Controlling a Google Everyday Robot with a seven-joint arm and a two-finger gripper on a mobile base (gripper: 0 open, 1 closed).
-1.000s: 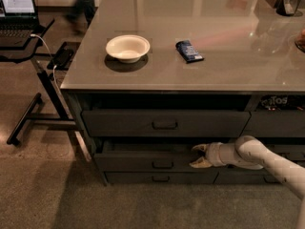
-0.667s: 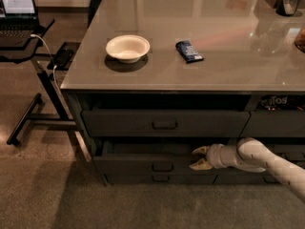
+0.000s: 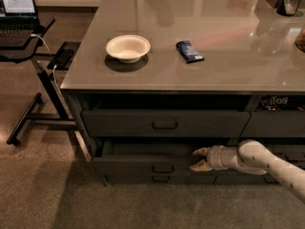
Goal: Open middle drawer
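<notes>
Grey surface [image 3: 228, 66]: white bowl [image 3: 127, 47], blue packet [image 3: 189, 51] mid-front; laptop [image 3: 16, 8] left. Gripper [image 3: 200, 159] at part-open middle drawer [image 3: 138, 165], jaws spread.

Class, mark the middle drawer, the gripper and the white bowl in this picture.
middle drawer [image 3: 128, 166], camera view: front panel, left of its handle.
gripper [image 3: 200, 159], camera view: its tip, at the middle drawer's top edge.
white bowl [image 3: 127, 46], camera view: its inner wall.
</notes>
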